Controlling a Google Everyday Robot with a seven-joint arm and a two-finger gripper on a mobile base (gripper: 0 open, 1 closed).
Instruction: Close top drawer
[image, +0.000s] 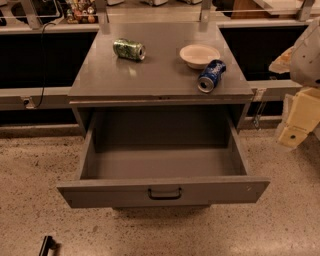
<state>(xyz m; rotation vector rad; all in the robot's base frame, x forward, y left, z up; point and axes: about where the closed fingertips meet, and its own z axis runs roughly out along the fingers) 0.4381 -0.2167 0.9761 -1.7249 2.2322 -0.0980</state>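
The top drawer (163, 191) is a wide grey metal drawer, pulled far out of the cabinet toward me. Its inside (165, 160) is empty. A small dark pull handle (164, 193) sits at the centre of its front panel. My gripper (298, 120) is at the right edge of the view, cream-coloured, hanging beside the drawer's right side and apart from it, well above the height of the cabinet top. The lower drawers are hidden under the open one.
On the grey cabinet top (125, 75) lie a green can (129, 49) on its side, a white bowl (199, 54) and a blue can (211, 76) near the right front edge. A counter rail (35, 95) runs behind. A dark object (47, 245) lies on the speckled floor at bottom left.
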